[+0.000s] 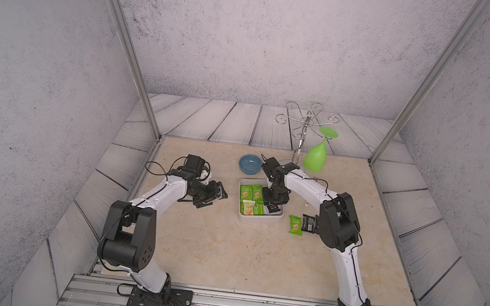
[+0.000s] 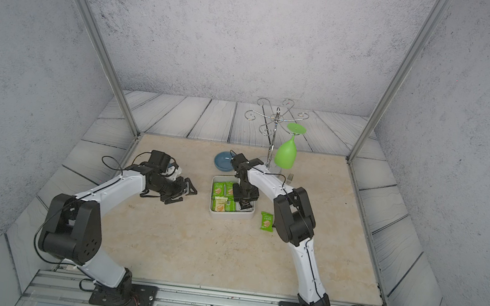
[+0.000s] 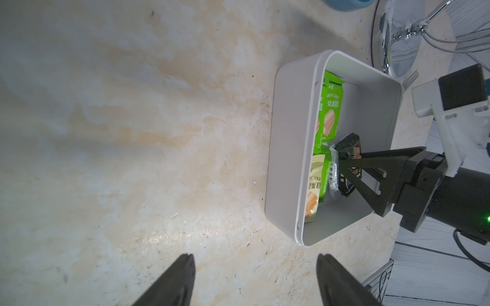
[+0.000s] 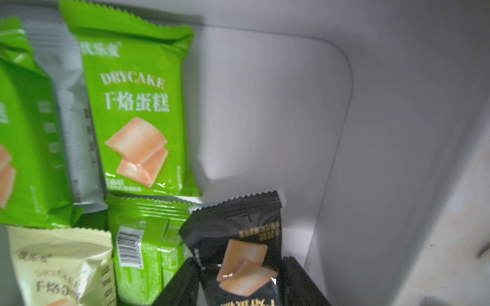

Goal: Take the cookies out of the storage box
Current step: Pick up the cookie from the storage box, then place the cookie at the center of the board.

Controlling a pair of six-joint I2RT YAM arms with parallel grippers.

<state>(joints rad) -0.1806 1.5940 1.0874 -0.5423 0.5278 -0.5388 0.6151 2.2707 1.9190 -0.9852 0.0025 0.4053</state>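
Nearest the bases, loose green packet (image 1: 294,225) and loose black packet (image 1: 308,223) lie on the table (image 1: 225,253), right of the storage box (image 1: 261,220). Inside the box, right gripper (image 4: 238,262) points down, jaws closing around tilted black packet (image 4: 238,233); green cookies (image 1: 251,192) and cream packet (image 1: 248,207) lie beside it. Left of the box, left gripper (image 1: 214,199) hovers, jaws spread, empty. Farther back: blue bowl (image 1: 249,164), green glass (image 1: 316,157) hung on wire rack (image 1: 304,123)

Blue bowl (image 1: 249,164) sits just left of the chrome wire rack (image 1: 304,128), at the back of the beige marble tabletop (image 1: 225,246). Green goblet (image 1: 315,159) hangs upside down from a rack arm. Grey textured walls (image 1: 267,35), aluminium frame posts (image 1: 129,50).
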